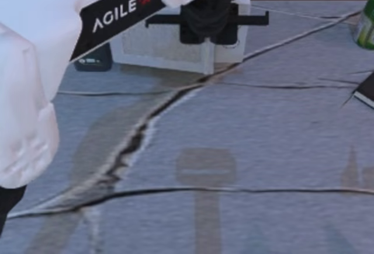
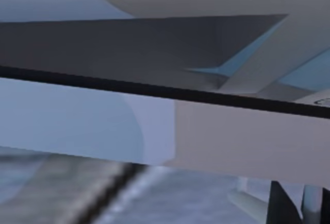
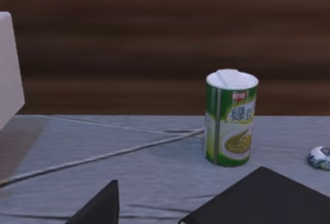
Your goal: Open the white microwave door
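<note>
- Nearest the overhead camera is my left arm point(image 1: 35, 73), a bulky white shell with a black band lettered AGILE, reaching from the top view's left edge up toward the far middle of the table point(image 1: 263, 137).
- At its end the left gripper point(image 1: 207, 23) sits over the white microwave point(image 1: 169, 47), a dark block with a black crossbar; I cannot tell whether its fingers are apart or together (the wrist housing hides them).
- The white microwave stands at the far edge of the table, a little left of centre. It shows as a boxy white body, and its front face carries a grey speckled mesh window.
- The door point(image 1: 160, 44) is that flat white front panel with the window; from above I cannot tell how far it stands from the body.
- The left wrist view is filled by the microwave at close range: pale white panels, a thin dark edge running across, and a shadowed grey hollow behind it.
- A small dark object point(image 1: 93, 58) sits just left of the microwave, partly under my arm.
- My right arm is parked at the right edge; the right gripper point(image 3: 180, 208) shows two dark fingers point(image 3: 100, 206) set apart, holding nothing.
- A green can point(image 3: 230, 118) stands upright at the far right of the table, well apart from the microwave.
</note>
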You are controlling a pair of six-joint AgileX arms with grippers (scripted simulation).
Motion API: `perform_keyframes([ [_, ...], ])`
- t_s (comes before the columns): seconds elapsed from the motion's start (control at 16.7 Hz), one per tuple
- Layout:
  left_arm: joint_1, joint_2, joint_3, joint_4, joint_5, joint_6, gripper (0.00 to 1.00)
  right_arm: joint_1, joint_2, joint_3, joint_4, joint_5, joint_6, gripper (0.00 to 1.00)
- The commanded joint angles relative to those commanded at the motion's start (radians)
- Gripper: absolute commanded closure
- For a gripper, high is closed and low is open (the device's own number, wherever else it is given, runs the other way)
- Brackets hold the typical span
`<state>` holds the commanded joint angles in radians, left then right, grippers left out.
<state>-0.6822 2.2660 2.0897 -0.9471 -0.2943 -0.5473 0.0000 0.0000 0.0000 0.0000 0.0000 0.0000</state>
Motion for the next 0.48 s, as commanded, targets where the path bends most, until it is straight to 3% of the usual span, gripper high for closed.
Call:
perform_keyframes([
  [0.48,-0.006,-0.003,0.007,0.002,0.006,-0.004,1.0,0.0,0.0,0.0,0.0,0.0,0.0,0.0],
])
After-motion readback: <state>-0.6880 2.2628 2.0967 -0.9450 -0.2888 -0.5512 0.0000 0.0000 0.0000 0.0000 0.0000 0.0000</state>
